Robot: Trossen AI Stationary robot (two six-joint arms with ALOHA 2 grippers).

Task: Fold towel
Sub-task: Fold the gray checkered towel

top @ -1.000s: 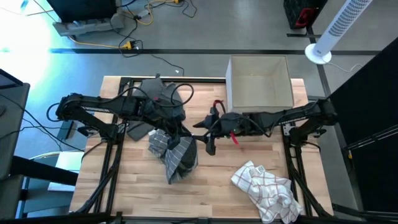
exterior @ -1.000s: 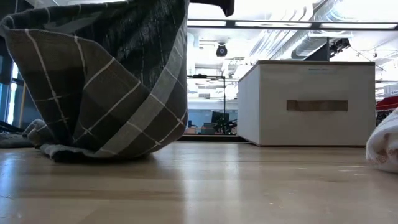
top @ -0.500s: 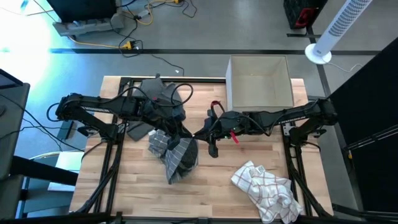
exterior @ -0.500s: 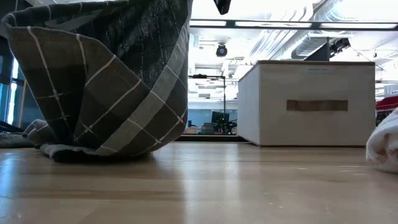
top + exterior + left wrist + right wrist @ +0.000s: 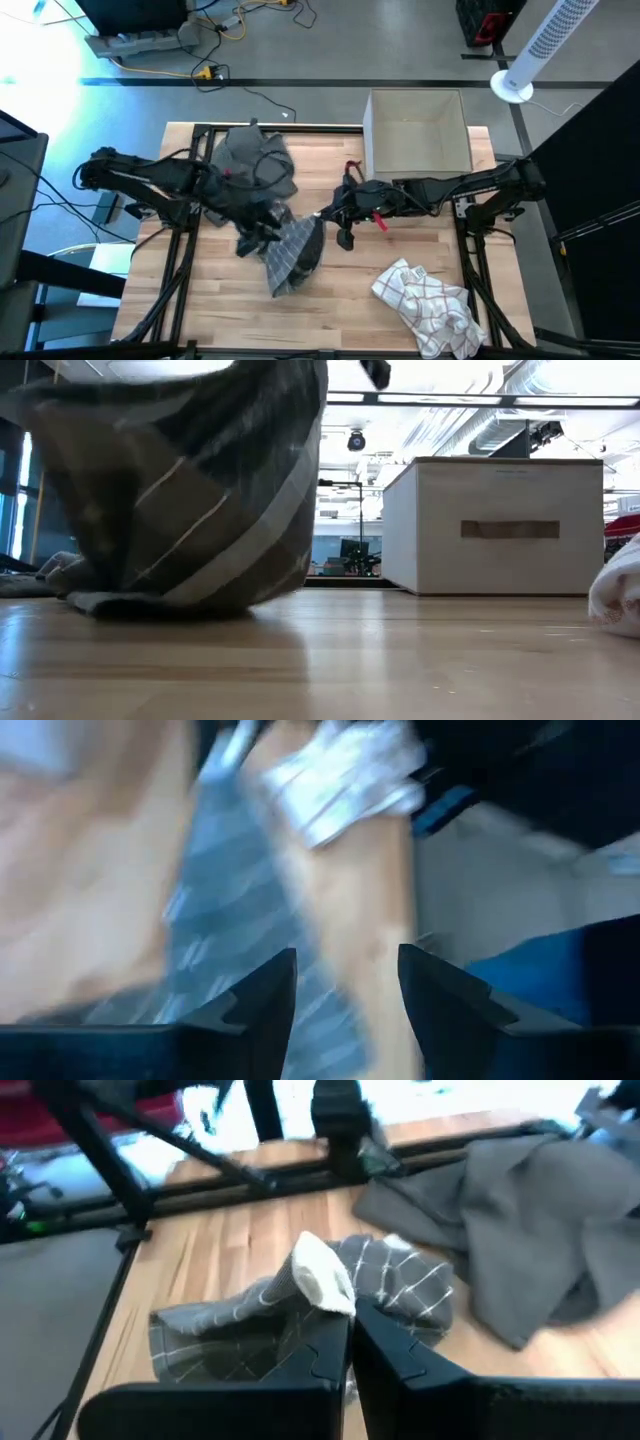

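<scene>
Between the two arms, near the middle of the counter (image 5: 330,310), the right tool (image 5: 322,216) has its fingers pressed together on a pale corner of the dark checked towel (image 5: 292,255), holding that corner up so the cloth hangs from it in a loose drape and pools on the wood just below. On the far side of the towel from it, the left tool (image 5: 262,218) sits close against the heap with its fingers spread and nothing between them. Behind the left tool lies a plain grey cloth (image 5: 252,158), crumpled; well apart on the right tool's other side rests a white checked towel (image 5: 428,308), and beyond its arm stands a box (image 5: 417,132). The dark towel looks light, soft and limp, so it should sag wherever unsupported; a second hold probably belongs on another corner or hem, to pull an edge taut.
</scene>
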